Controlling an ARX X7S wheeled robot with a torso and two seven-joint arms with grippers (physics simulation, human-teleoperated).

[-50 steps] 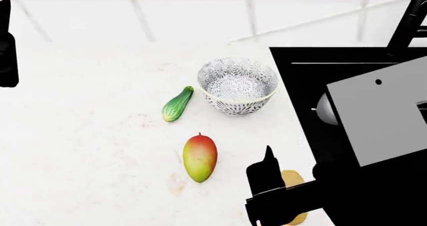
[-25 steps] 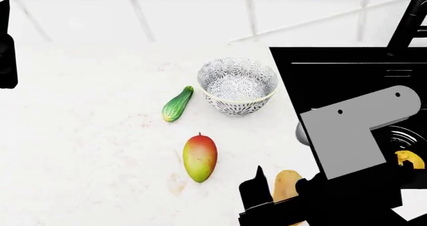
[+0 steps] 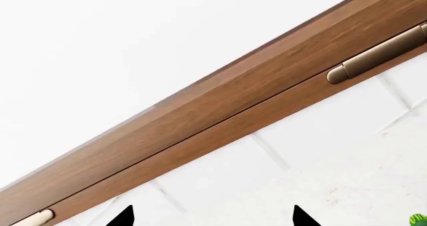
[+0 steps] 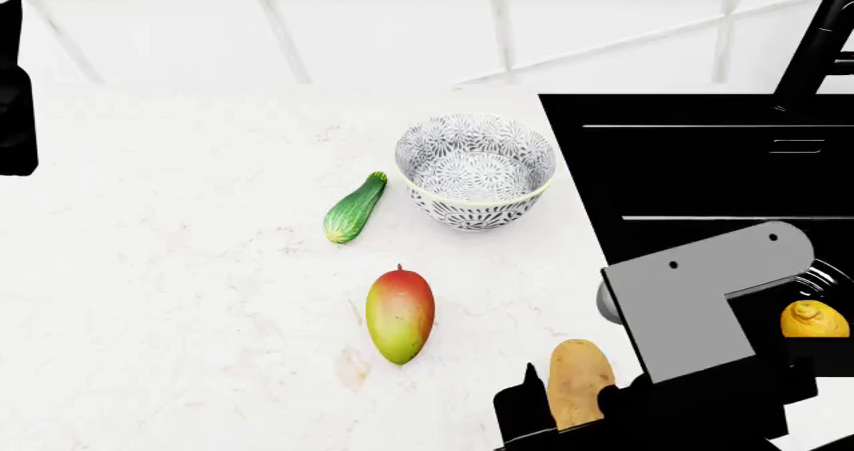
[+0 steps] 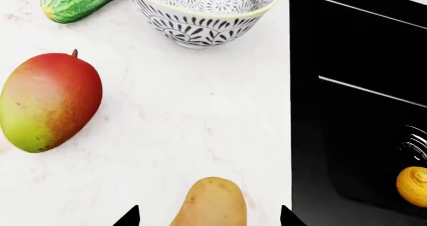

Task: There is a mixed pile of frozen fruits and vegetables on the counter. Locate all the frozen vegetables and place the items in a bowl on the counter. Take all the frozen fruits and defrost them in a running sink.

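Potato (image 4: 579,381) lies on counter (image 4: 174,271) near its front edge, just beside sink (image 4: 694,161); long axis runs roughly front-to-back, pointing away from robot. Right gripper (image 5: 208,217) is spread open w/ potato between its two fingertips, so the veg sits dead ahead in line w/ the jaws; contact not confirmed. Right arm is much the nearer; left gripper (image 3: 210,217) is open, empty, raised toward the wall cabinet well apart from the pile. Judgement: next move is close on potato across its short axis, then carry to bowl. Bowl (image 4: 475,171) stands further back beside sink edge, nothing in it. Cucumber (image 4: 354,208) lies just left of bowl, mango (image 4: 399,314) left of potato, both on counter. Lemon (image 4: 813,320) rests in sink near drain; no running water visible.
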